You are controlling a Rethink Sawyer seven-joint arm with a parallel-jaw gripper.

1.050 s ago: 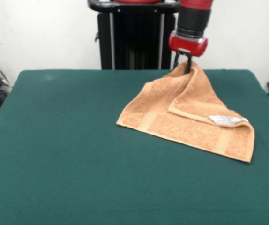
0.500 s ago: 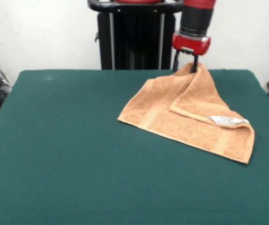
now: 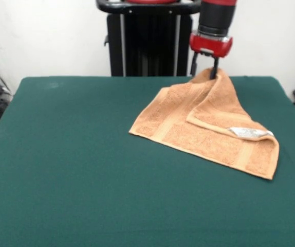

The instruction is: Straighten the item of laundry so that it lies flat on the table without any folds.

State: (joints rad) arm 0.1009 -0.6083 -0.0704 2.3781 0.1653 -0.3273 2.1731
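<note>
the gripper [image 3: 205, 72] sits higher and further toward 1 o'clock than a second ago, open at the towel's [image 3: 209, 126] raised corner.

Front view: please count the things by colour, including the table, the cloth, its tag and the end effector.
Dark green: 1, the table
Orange-tan: 1, the towel, partly folded, one corner lifted
White: 1, the tag on the towel
Red and black: 1, the end effector, open at the towel's raised corner
Total: 4
</note>
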